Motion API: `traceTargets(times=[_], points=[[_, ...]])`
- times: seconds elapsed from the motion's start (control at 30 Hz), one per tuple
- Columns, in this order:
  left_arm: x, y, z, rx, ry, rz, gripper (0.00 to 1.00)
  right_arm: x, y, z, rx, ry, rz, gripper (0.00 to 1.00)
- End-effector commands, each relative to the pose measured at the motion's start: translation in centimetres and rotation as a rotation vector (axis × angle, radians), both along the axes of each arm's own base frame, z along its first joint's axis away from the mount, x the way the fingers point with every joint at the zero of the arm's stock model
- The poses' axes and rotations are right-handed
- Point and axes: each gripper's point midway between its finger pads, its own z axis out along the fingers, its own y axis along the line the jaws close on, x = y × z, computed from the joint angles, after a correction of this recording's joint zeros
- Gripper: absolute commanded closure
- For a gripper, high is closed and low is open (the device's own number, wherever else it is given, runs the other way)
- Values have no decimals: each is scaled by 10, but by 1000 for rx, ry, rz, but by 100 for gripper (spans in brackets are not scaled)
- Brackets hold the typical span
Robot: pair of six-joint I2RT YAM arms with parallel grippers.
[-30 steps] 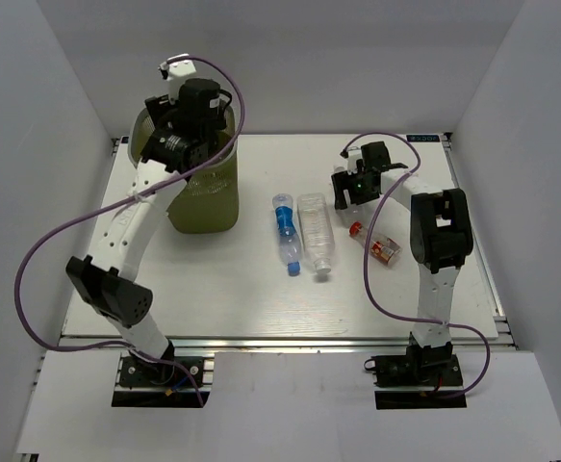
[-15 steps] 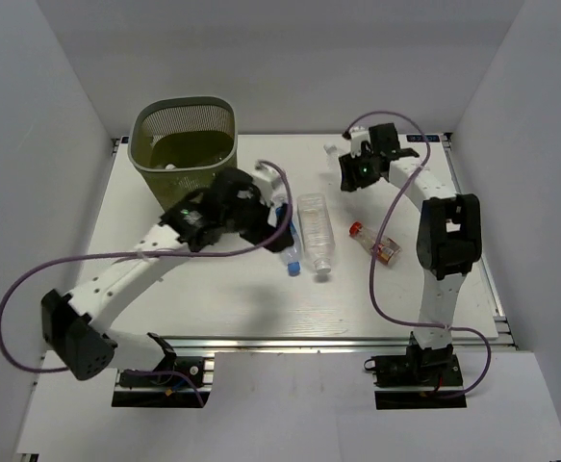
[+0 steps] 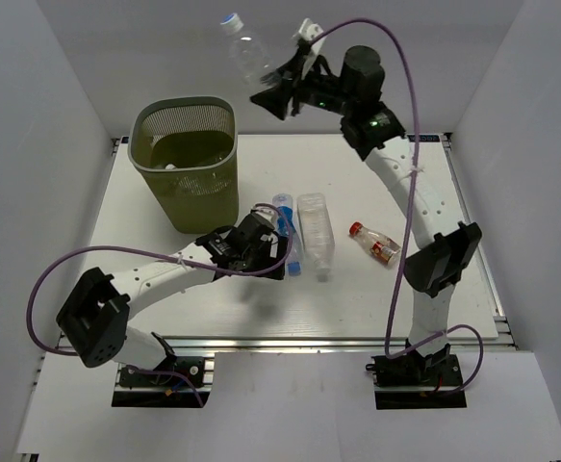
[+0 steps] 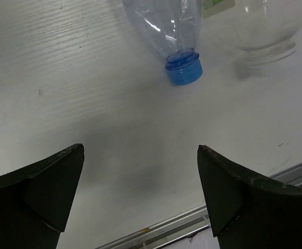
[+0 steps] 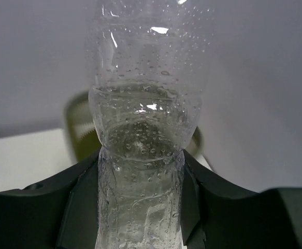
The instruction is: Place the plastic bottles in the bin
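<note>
My right gripper (image 3: 272, 89) is raised high at the back and shut on a clear bottle (image 3: 245, 50) with a pale cap, held right of and above the olive-green mesh bin (image 3: 186, 159). In the right wrist view the bottle (image 5: 140, 129) fills the gap between the fingers, the bin (image 5: 81, 124) behind it. My left gripper (image 3: 272, 258) is open and low over the table, beside the blue-labelled bottle (image 3: 286, 231). Its blue cap (image 4: 183, 69) lies ahead of the open fingers. A larger clear bottle (image 3: 316, 234) lies next to it. A small red-capped bottle (image 3: 376, 244) lies to the right.
White walls enclose the table on three sides. The table's metal front rail (image 4: 156, 233) shows just below the left fingers. Purple cables loop from both arms. Something white lies inside the bin.
My right gripper has lifted a clear bottle from the table's back right, up and left toward the bin. My left arm has swung from over the bin down beside the blue-labelled bottle.
</note>
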Motion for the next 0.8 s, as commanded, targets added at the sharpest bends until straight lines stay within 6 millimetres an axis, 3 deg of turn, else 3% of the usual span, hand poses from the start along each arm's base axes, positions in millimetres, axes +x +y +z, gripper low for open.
traceTargets(times=[0.0, 0.07, 0.1, 0.13, 0.27, 0.3, 0.33, 0.37, 0.4, 0.47, 0.6, 0.63, 0.67, 0.7, 0.77], points=[[21, -11, 31, -133, -124, 94, 0, -26, 45, 14, 118, -50, 178, 79], [15, -13, 26, -114, -110, 66, 0, -36, 73, 17, 177, -62, 249, 79], [14, -14, 26, -119, -104, 59, 0, -30, 83, 4, 181, -37, 259, 79], [12, -12, 21, -110, -96, 59, 0, -42, 93, 14, 220, 2, 303, 78], [1, -14, 21, -127, -82, 46, 0, -26, 129, -14, 283, -5, 290, 75], [2, -13, 24, -130, -95, 53, 0, -31, 136, -10, 289, -28, 297, 72], [0, -12, 23, -116, -98, 52, 0, -27, 141, -14, 290, -30, 274, 65], [-1, -10, 22, -112, -88, 59, 0, -32, 152, -24, 288, 0, 285, 18], [3, -9, 25, -108, -108, 75, 0, -30, 154, -27, 286, -9, 272, 10], [3, -10, 28, -102, -116, 86, 0, -31, 157, -25, 289, -28, 261, 10], [15, -10, 21, -77, -137, 126, 0, -25, 137, 5, 320, -61, 185, 10], [14, -15, 13, -65, -128, 116, 0, -20, 124, 19, 329, -87, 134, 10], [22, -21, 18, -85, -152, 124, 0, -12, 115, 18, 319, -87, 102, 10], [25, -22, 14, -74, -162, 121, 0, -16, 95, 40, 332, -103, 54, 10], [37, -37, 15, -94, -186, 113, 0, -2, 59, 48, 295, -73, -55, 12]])
